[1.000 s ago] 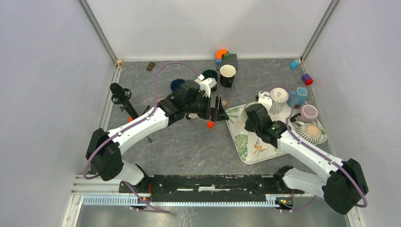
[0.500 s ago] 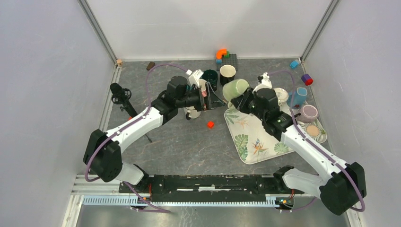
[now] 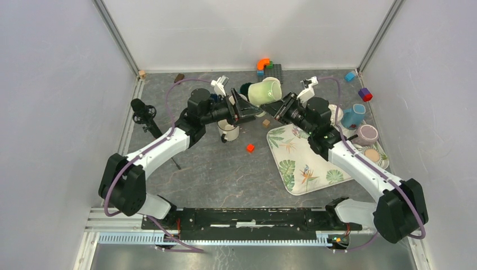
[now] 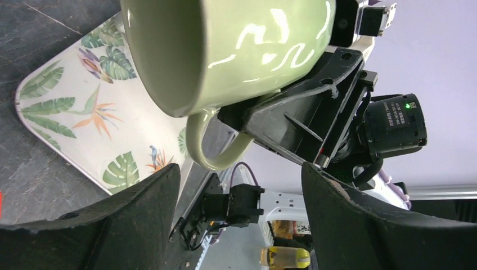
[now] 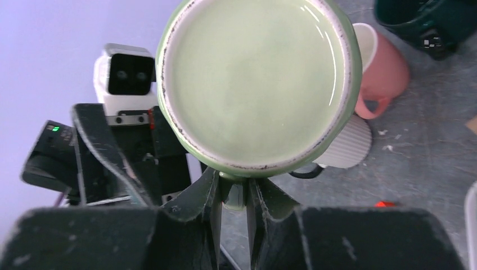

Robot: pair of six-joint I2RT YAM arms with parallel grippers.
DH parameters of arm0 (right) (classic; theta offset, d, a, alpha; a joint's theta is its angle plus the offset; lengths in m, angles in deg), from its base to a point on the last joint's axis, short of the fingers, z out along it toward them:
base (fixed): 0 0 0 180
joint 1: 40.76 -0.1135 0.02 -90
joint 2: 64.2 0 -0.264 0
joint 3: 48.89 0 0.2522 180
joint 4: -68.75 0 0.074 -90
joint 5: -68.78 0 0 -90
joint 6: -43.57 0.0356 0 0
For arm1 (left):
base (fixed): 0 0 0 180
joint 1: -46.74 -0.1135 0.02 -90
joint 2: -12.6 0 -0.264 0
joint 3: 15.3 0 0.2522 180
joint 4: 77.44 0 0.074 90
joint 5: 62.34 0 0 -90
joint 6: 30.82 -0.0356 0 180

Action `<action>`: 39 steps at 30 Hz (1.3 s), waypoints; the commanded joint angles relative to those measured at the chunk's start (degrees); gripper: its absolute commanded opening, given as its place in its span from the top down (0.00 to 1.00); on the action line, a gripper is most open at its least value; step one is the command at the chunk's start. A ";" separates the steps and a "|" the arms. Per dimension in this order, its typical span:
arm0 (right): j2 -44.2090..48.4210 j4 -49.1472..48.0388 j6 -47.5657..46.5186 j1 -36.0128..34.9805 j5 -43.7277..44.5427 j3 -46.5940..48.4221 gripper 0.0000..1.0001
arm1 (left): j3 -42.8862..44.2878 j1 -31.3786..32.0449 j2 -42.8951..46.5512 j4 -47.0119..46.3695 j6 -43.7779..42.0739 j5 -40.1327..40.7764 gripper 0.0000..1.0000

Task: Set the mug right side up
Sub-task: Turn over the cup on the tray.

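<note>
The right pincer [image 5: 232,194], clamped on the handle [image 4: 192,138], holds the green mug [image 3: 264,90] sideways in mid-air off the far-left corner of the leaf-print tray [image 3: 298,169], apparently offering its handle to the left pincer [image 4: 241,169], whose fingers are apart

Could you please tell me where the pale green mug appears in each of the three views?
Top external: pale green mug, upper middle, tipped on its side.
Left wrist: top centre, handle hanging down.
Right wrist: upper centre, its base facing the camera.
Shared landmark: the right gripper, shut on the mug's handle in all three.
</note>
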 commanded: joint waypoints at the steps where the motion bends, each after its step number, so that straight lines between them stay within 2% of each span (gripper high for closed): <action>1: 0.63 -14.03 4.15 0.47 -3.65 2.12 1.00 | -0.76 -0.43 0.78 -6.86 6.21 -2.07 0.17; 5: 0.55 -17.35 6.54 0.75 -5.06 0.81 1.00 | -0.98 -0.61 0.43 -9.00 8.30 -2.21 0.27; 10: -0.58 -22.46 10.54 0.84 -7.56 -0.48 1.00 | -1.57 -0.57 -0.59 -15.96 13.44 -3.30 0.40; 17: -2.37 -29.91 16.00 0.78 -10.10 -2.46 1.00 | -2.38 -0.59 -1.75 -24.42 19.88 -4.58 0.51; 23: -3.27 -34.75 19.74 0.85 -11.80 -3.97 1.00 | -2.52 -0.56 -2.45 -28.65 23.10 -4.84 0.53; 31: -2.51 -35.32 20.23 0.78 -12.36 -5.79 1.00 | -2.13 -0.61 -2.89 -30.52 24.37 -5.74 0.65; 39: -2.05 -33.40 17.99 0.80 -13.51 -6.85 1.00 | -2.04 -0.62 -2.82 -30.42 24.26 -6.83 0.89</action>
